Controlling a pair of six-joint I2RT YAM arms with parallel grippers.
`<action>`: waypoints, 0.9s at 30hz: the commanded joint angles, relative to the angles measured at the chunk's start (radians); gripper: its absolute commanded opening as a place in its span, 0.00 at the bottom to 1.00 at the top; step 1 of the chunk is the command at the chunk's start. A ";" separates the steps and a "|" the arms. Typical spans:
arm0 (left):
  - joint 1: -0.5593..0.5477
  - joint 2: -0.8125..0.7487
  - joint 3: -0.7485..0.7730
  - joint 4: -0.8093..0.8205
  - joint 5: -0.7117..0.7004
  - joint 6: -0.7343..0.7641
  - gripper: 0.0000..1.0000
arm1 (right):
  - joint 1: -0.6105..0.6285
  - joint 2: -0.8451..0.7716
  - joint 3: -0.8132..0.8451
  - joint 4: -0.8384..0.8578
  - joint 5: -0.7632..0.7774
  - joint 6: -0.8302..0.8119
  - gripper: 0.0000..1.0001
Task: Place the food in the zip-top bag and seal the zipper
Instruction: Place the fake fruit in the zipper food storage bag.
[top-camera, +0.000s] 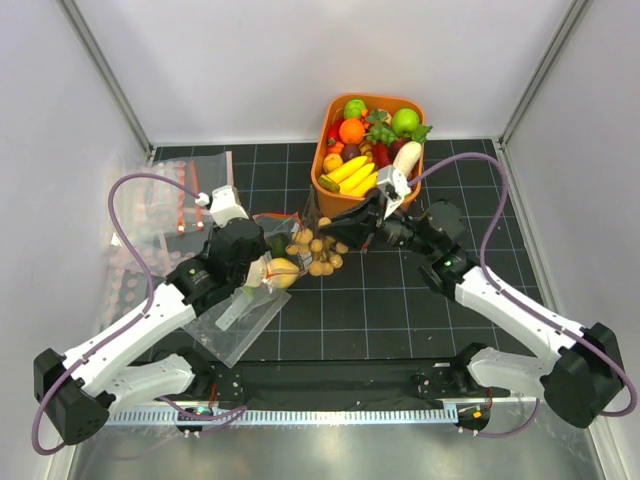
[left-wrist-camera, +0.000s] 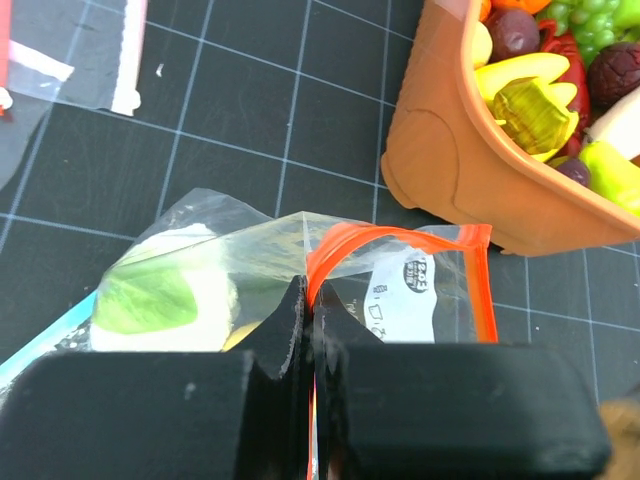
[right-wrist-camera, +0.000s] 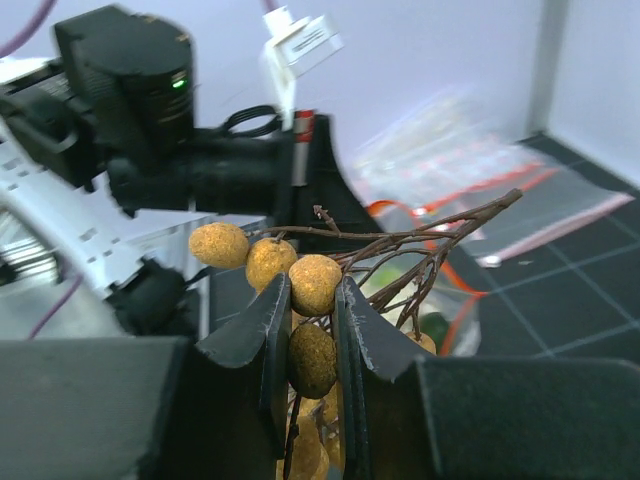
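The zip-top bag (top-camera: 262, 268) lies left of centre, its mouth held up. My left gripper (left-wrist-camera: 308, 292) is shut on the red-orange zipper strip (left-wrist-camera: 400, 236), next to the white label (left-wrist-camera: 405, 300). In the top view that gripper (top-camera: 265, 250) sits at the bag's mouth. The white and green cauliflower (left-wrist-camera: 165, 292) and a yellow lemon-like fruit (top-camera: 284, 270) are inside the bag. A dark green piece (top-camera: 277, 243) shows at the mouth. My right gripper (right-wrist-camera: 313, 292) is shut on the cluster of brown balls (right-wrist-camera: 316, 284), which hangs just right of the bag's mouth (top-camera: 318, 250).
An orange basket (top-camera: 330, 185) of toy fruit stands at the back centre and shows in the left wrist view (left-wrist-camera: 440, 180). Spare clear bags (top-camera: 175, 205) lie at the back left. A bag with a teal edge (left-wrist-camera: 30, 352) lies under the zip-top bag.
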 joint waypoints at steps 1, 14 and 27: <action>0.005 -0.001 0.050 -0.029 -0.057 -0.022 0.00 | 0.035 0.053 0.048 0.146 -0.158 0.077 0.01; 0.005 -0.090 0.038 -0.015 0.113 -0.043 0.00 | 0.087 0.274 0.058 0.485 -0.188 0.317 0.01; 0.003 -0.131 0.009 0.065 0.274 -0.037 0.00 | 0.090 0.298 0.024 0.343 0.157 0.174 0.01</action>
